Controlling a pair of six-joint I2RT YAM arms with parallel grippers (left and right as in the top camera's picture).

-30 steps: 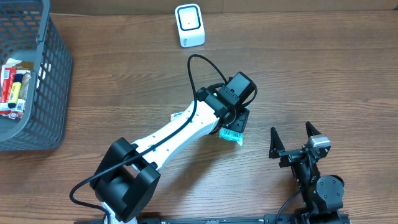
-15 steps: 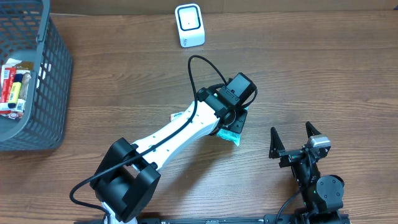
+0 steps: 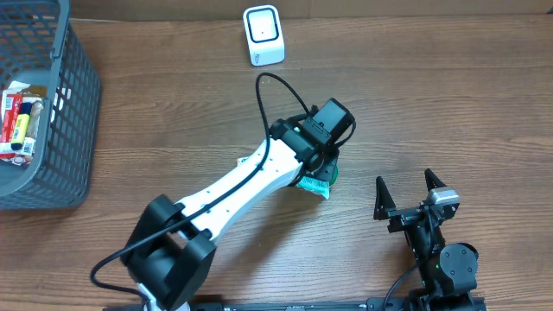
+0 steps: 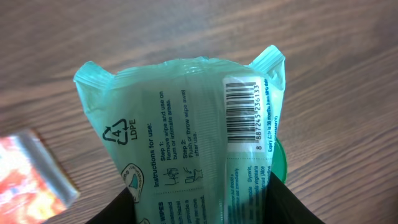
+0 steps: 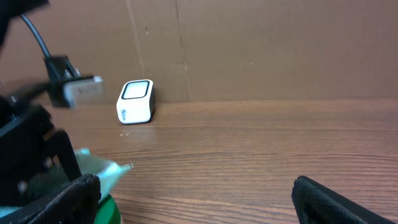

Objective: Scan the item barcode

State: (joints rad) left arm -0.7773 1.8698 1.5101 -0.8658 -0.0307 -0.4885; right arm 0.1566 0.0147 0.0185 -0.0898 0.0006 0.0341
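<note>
The item is a pale green pack of wipes (image 4: 186, 124) with a printed barcode (image 4: 241, 109) on a white strip facing the left wrist camera. My left gripper (image 4: 200, 199) is shut on the pack's lower end, one black finger against each side. In the overhead view the left gripper (image 3: 321, 168) is at the table's middle, with the pack (image 3: 313, 183) poking out below it. The white scanner (image 3: 263, 34) stands at the far edge, also seen as the scanner (image 5: 135, 101) in the right wrist view. My right gripper (image 3: 406, 186) is open and holds nothing.
A grey basket (image 3: 60, 112) with several packets stands at the left edge. A red-orange packet (image 4: 31, 174) lies on the wood left of the wipes. A dark green round object (image 4: 278, 162) sits just behind the pack. Cardboard walls the far side.
The left jaws have narrowed onto the wipes pack. The left gripper and the pack have shifted slightly left and toward the far edge. The right arm has not moved.
</note>
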